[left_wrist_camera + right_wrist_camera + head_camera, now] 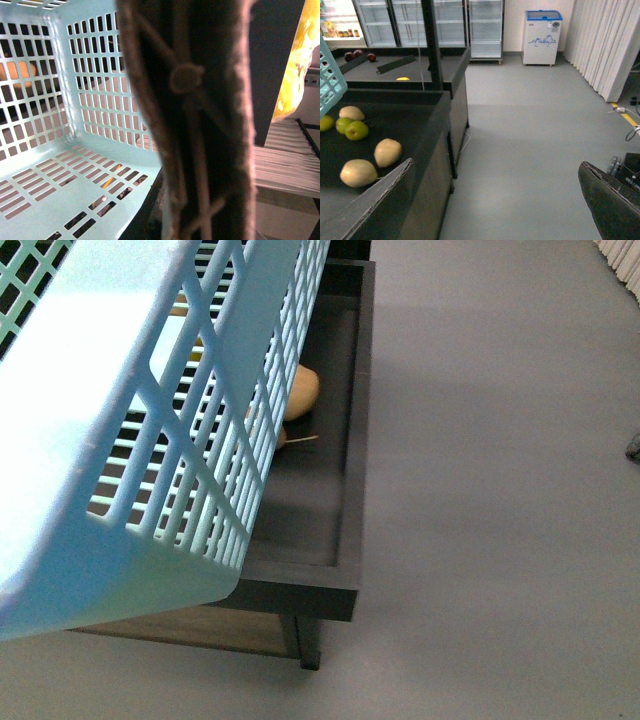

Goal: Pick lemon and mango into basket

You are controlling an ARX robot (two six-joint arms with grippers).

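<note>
The pale blue-green basket (60,490) hangs tilted above the dark display table (300,585), filling the front view's left. In the left wrist view its brownish handle (200,125) runs blurred right across the lens; my left gripper is shut on it, fingers hidden behind it. The basket's slotted inside (125,210) holds nothing. An orange-yellow patch (20,72) shows through its slots; whether it is the lemon or the mango I cannot tell. My right gripper (495,200) stands wide open over the floor beside the table, nothing between its fingers (612,200).
Pale tan fruits (358,172) (388,152) and green ones (356,130) lie on the table by a basket corner (330,75). One tan fruit (305,388) peeks past the basket. Red apples (357,52), glass fridges and a white freezer (543,37) stand behind. Grey floor (500,490) lies to the right.
</note>
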